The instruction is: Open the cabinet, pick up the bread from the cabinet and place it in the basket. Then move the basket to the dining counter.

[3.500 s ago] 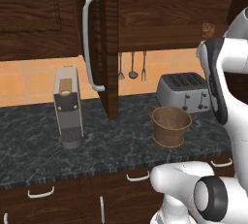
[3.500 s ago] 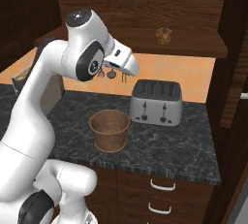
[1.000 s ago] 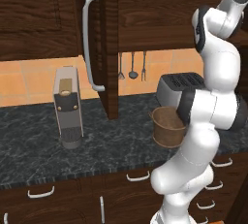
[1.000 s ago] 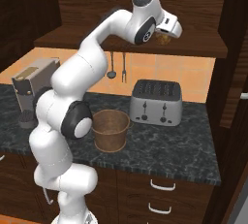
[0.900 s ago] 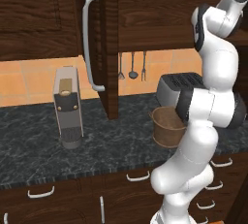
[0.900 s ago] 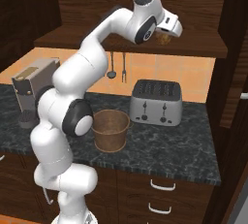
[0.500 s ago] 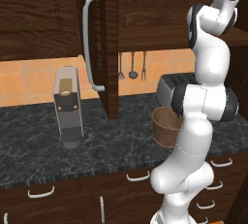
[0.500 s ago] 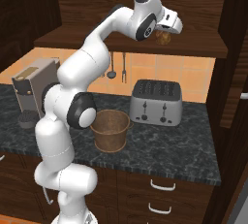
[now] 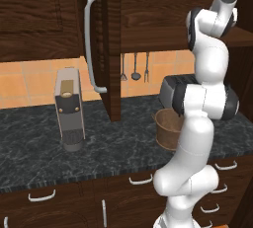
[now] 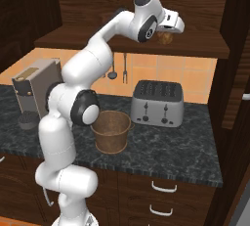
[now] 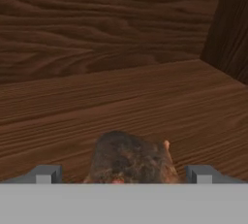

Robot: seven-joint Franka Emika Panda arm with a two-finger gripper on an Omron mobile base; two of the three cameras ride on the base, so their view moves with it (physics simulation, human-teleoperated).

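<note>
The hand (image 10: pixel 172 31) stood wide inside the open cabinet (image 10: pixel 146 44) — its fingertips (image 11: pixel 47 174) flanking the bread (image 11: pixel 131 160) on the shelf.

In the hand view the bread (image 11: pixel 130 160) is cut off at 6 o'clock by the grey band, so its lower part is hidden. In the left base view the arm covers the basket (image 9: pixel 167 128) at 3 o'clock and most of the toaster (image 9: pixel 168 86). The bread's exact shape stays unclear.
</note>
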